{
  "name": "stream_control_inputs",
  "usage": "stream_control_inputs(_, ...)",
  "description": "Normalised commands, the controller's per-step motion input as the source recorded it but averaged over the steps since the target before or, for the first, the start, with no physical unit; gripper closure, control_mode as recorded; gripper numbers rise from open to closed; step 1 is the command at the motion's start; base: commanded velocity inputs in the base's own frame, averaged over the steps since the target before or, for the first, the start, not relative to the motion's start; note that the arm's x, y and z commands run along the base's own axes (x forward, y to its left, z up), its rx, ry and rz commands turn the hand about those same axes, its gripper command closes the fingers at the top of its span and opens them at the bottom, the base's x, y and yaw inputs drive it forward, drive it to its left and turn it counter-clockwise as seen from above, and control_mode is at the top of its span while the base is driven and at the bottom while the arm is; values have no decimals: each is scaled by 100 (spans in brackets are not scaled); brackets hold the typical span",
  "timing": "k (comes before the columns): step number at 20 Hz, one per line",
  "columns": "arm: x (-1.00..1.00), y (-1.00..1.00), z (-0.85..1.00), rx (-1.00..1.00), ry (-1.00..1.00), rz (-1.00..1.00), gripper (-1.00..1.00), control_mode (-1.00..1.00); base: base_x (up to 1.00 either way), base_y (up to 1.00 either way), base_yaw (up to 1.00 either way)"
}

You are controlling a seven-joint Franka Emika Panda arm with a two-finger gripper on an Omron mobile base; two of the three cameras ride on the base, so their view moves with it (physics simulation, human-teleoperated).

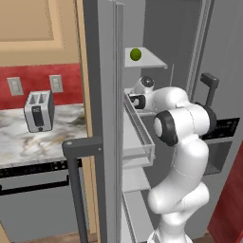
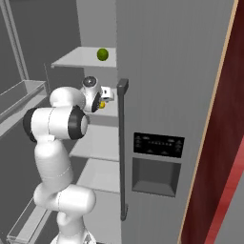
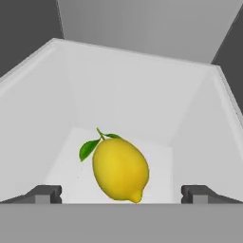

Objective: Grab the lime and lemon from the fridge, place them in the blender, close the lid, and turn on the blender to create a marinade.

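The fridge [image 1: 105, 95] stands open with my arm reaching into it. A yellow lemon [image 3: 120, 169] with a green leaf lies on a white shelf [image 3: 123, 109], just ahead of and between my fingertips [image 3: 45, 193]. My gripper [image 3: 122, 194] is open with its jaws wide on either side of the lemon, not touching it. From the base views the gripper [image 1: 138, 100] [image 2: 103, 102] sits at the middle shelf, a sliver of the lemon [image 2: 101, 105] at its tip. One shelf higher rests the green lime [image 1: 135, 54] [image 2: 102, 54]. The blender and the lid are out of view.
The open left door carries clear bins [image 1: 142, 142] close beside my arm, with a dark bar handle [image 1: 76, 180]. The right door [image 2: 162, 71] is closed, with a dispenser panel [image 2: 158, 145] and handle [image 2: 123, 143]. A silver toaster [image 1: 39, 110] stands on the marble counter [image 1: 14, 140].
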Motion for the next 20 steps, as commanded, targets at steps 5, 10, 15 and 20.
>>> stream_control_inputs(5,41,-1,-28,1,0,0,-100,-100,0,0,0)
stream_control_inputs(10,34,-2,-12,3,0,0,-100,-100,0,0,0)
stream_control_inputs(15,24,0,-31,0,0,0,-100,-100,0,0,0)
stream_control_inputs(20,1,0,-55,0,3,0,-100,-100,0,0,0)
